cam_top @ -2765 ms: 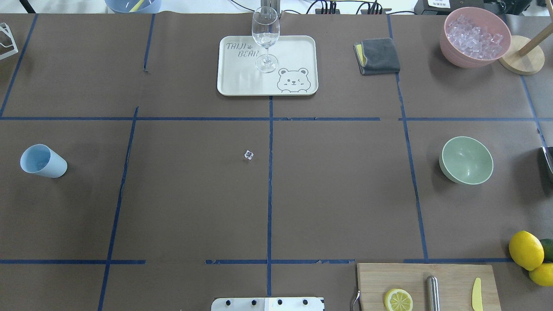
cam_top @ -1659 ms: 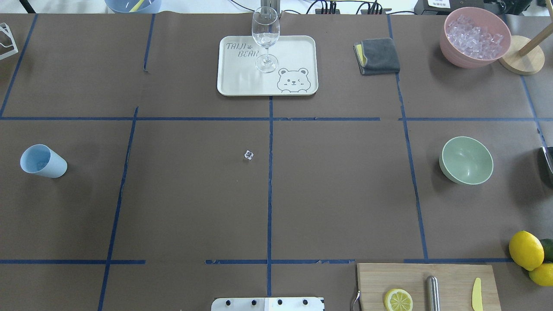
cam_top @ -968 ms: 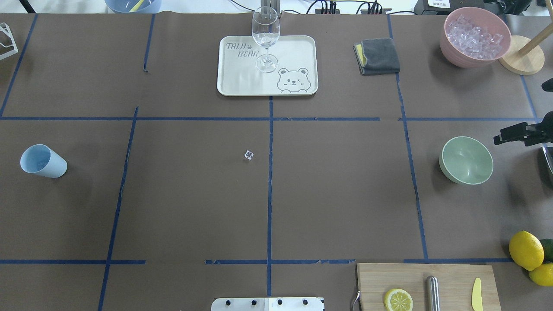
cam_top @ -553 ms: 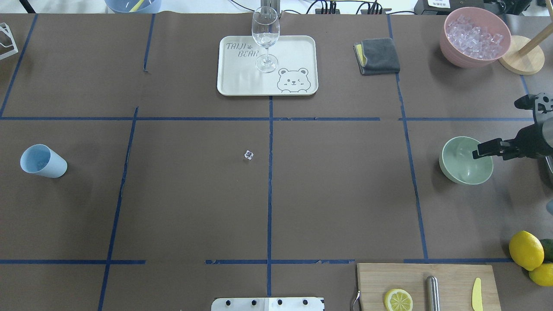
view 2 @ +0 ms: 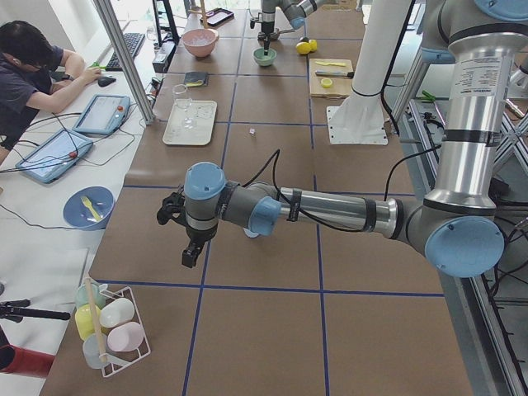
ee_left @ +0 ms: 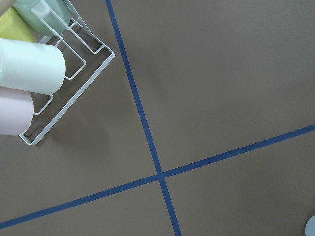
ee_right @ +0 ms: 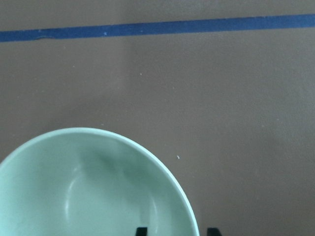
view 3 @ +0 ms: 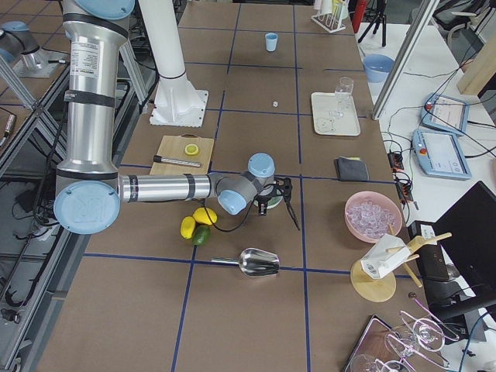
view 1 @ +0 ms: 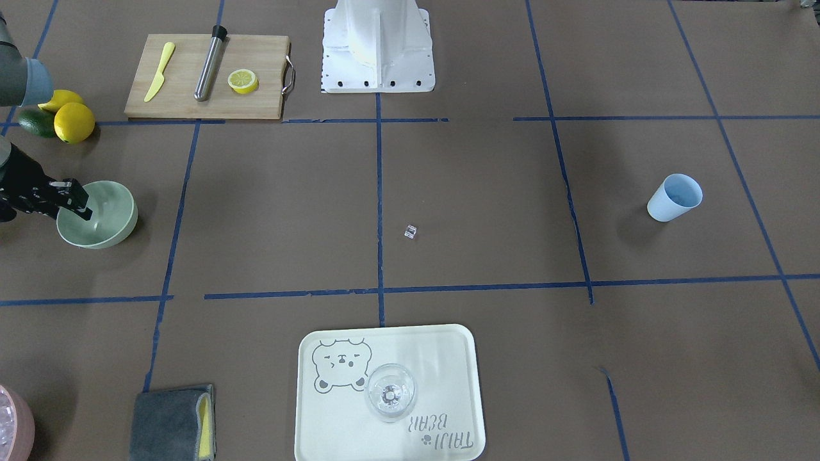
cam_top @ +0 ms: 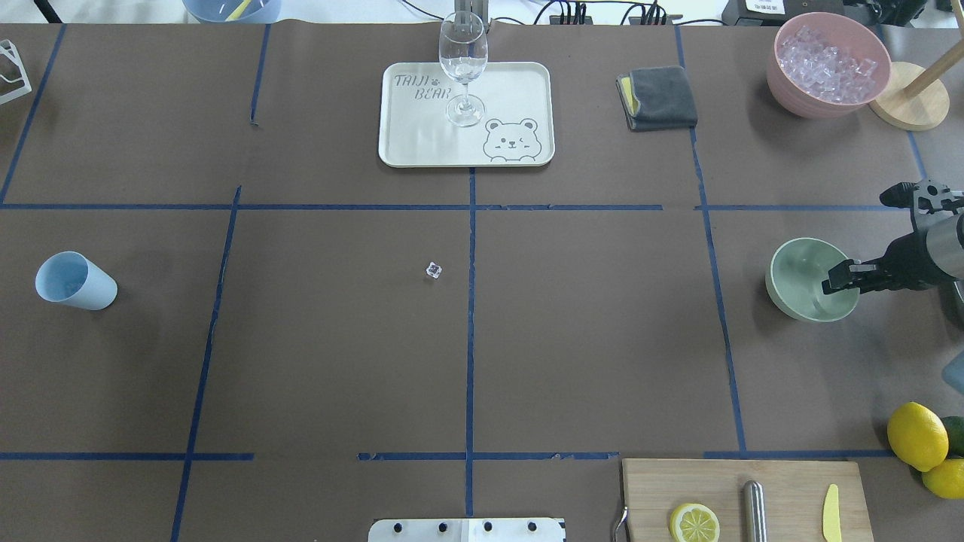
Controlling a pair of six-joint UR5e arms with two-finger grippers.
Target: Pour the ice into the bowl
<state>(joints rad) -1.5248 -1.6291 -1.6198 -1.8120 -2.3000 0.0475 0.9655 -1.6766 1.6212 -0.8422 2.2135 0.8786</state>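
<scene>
At the right of the counter (cam_top: 339,361), the right gripper (ee_right: 176,230) hung at the bowl (cam_top: 798,275), jaws apart astride its rim. Level with it, mid-counter, lay one ice cube (cam_top: 433,270). Farther back stood the ice-filled pink container (cam_top: 783,79). The left gripper (view 2: 191,247) hovered off the left end; its jaws were wide apart.

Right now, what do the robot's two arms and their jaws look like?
Both the left arm and right arm are silver-grey tubes with light blue joint caps, printed lettering on the upright section and a thin black cable near the wrist. The jaws are black and slender.
</scene>
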